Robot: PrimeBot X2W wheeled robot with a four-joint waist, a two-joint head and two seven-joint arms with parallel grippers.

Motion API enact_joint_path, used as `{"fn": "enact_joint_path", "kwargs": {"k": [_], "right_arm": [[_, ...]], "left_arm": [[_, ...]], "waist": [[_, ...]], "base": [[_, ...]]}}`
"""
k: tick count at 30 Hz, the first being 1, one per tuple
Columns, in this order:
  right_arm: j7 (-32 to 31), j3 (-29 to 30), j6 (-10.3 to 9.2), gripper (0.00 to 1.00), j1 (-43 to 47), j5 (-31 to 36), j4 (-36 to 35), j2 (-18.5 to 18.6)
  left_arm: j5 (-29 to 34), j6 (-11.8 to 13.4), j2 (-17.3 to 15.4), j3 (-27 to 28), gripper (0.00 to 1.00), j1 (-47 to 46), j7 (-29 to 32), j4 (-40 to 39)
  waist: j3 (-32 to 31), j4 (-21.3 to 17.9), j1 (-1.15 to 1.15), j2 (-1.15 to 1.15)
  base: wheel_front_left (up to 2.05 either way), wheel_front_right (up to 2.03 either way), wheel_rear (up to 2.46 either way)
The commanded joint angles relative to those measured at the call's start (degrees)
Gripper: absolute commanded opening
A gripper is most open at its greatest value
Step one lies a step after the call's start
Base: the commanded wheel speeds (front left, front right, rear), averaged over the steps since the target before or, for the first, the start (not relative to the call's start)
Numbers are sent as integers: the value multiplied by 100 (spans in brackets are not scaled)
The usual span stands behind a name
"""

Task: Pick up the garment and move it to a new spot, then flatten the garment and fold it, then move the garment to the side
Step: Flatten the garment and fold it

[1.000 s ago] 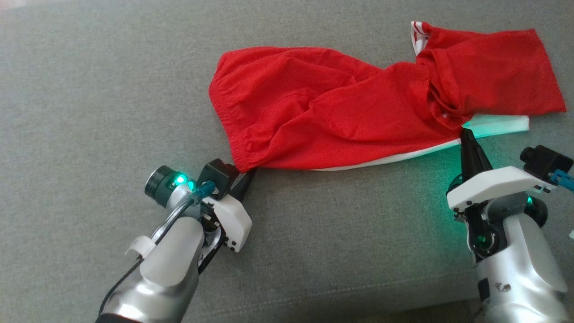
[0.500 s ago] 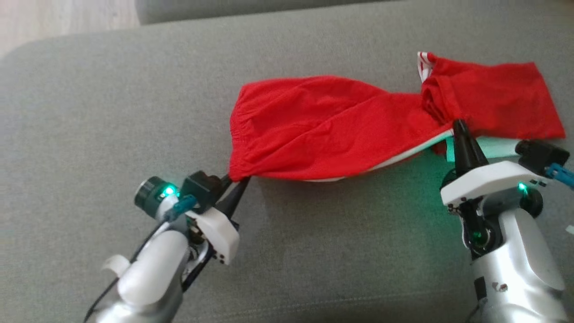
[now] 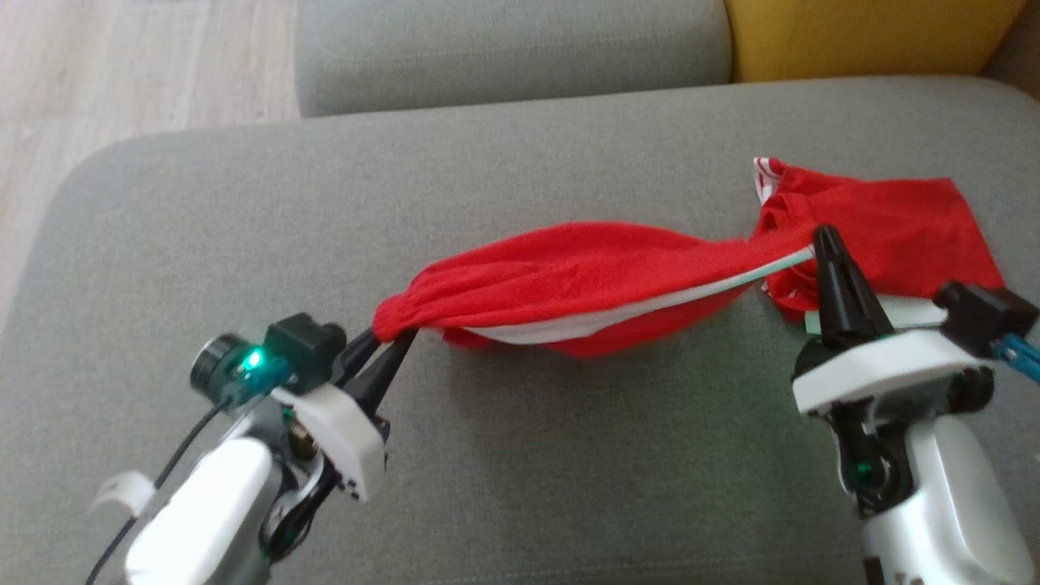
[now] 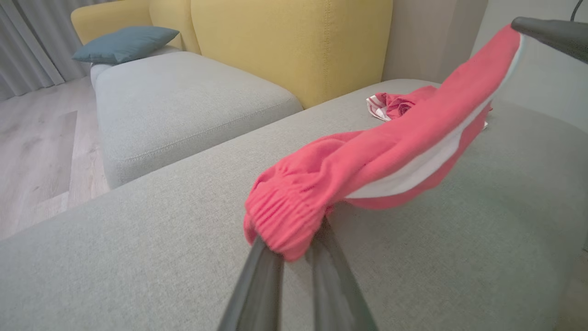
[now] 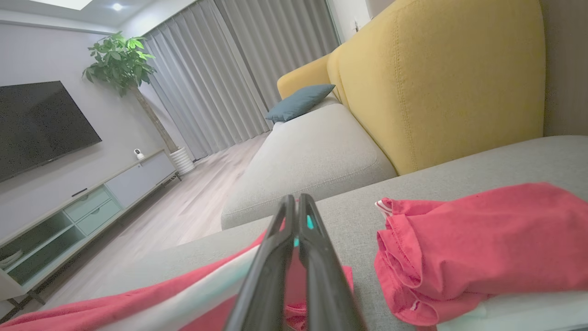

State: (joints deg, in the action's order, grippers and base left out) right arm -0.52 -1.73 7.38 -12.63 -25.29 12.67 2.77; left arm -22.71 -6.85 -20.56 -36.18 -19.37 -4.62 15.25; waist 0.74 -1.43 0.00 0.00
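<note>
While clenched in left gripper and right gripper, garment red, ropelike; white stripe below.

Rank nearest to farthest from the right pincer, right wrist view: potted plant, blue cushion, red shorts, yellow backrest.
1. red shorts, clamped in the right pincer, stretched to the lower left.
2. yellow backrest, upper right.
3. blue cushion, centre, on the far seat.
4. potted plant, upper left, by the curtains.
</note>
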Motion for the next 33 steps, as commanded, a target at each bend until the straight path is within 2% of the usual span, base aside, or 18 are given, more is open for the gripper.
{"fn": "enact_joint_path", "kwargs": {"k": [1, 10, 15, 18, 19, 23, 26, 29, 33], "right_arm": [[-4, -110, 11, 0, -120, -2, -323, 10], [-265, -18, 11, 0, -624, 118, -1136, 10], [-556, 125, 11, 0, -1283, 131, -1114, 10], [-742, 221, 11, 0, -1889, 237, -852, 10], [-742, 221, 11, 0, -1889, 237, -852, 10], [-928, 217, 11, 0, -3123, 497, -223, 10], [-843, 255, 11, 0, -4279, 698, 530, 10], [-469, 374, 11, 0, -5480, 953, 1404, 10], [279, 599, 11, 0, -6871, 1181, 2582, 10]], "left_arm": [[-102, 43, -240, 327, 0, -180, 65, -315], [-770, 288, -538, 928, 0, -428, 908, -1643], [-1154, 348, -576, 1120, 0, -915, 1581, -1943], [-1357, 317, -613, 1165, 0, -1370, 2072, -1833], [-1357, 317, -613, 1165, 0, -1370, 2072, -1833], [-1558, 244, -553, 1296, 0, -2369, 2489, -1357], [-1518, 191, -469, 1402, 0, -3353, 2529, -718], [-1281, 146, -382, 1455, 0, -4399, 2286, 23], [-853, 124, -243, 1512, 0, -5680, 1523, 985]], "waist": [[-61, 11, 0, 0], [-127, 62, 0, 0], [33, 97, 0, 0], [326, 110, 0, 0], [326, 110, 0, 0], [989, 128, 0, 0], [1530, 137, 0, 0], [2004, 142, 0, 0], [2477, 157, 0, 0]], "base": [[0, 0, 0], [0, 0, 0], [0, 0, 0], [0, 0, 0], [0, 0, 0], [0, 0, 0], [0, 0, 0], [0, 0, 0], [0, 0, 0]]}}
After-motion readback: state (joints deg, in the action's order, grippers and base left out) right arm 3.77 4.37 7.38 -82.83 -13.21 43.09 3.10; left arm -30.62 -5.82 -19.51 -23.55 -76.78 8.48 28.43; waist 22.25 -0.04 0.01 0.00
